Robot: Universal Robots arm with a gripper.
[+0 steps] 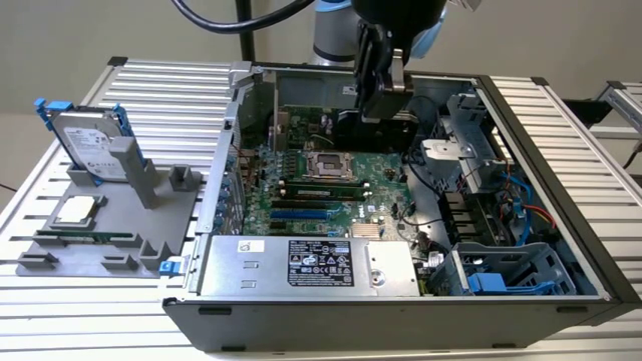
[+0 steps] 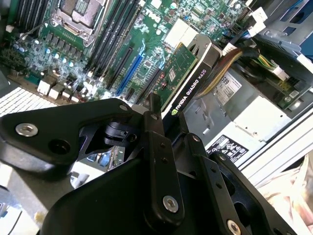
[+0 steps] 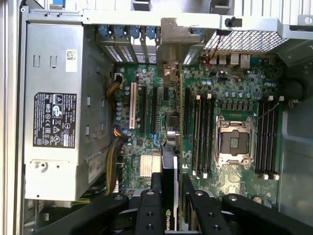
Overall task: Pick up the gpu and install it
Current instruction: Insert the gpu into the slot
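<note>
Gripper [image 3: 171, 185] clamped on gpu [image 2: 186, 73], card edge-on over mobo [image 3: 215, 93] inside open case [image 1: 537, 135]. Psu [image 3: 54, 112] flanks one side, RAM slots [image 3: 200, 132] the other, gaps both sides.

Noted white lettering along the black edge of the gpu [image 2: 190, 90] in the second wrist view. Logged a black rating label [image 3: 55, 120] with white symbols and a small white barcode sticker [image 3: 71, 60] on the power supply [image 3: 54, 166] in the first wrist view, print too small to tell. Spotted a pale printed label [image 1: 98, 156] on the hard drive [image 1: 83, 124] in the exterior view, likewise illegible.
</note>
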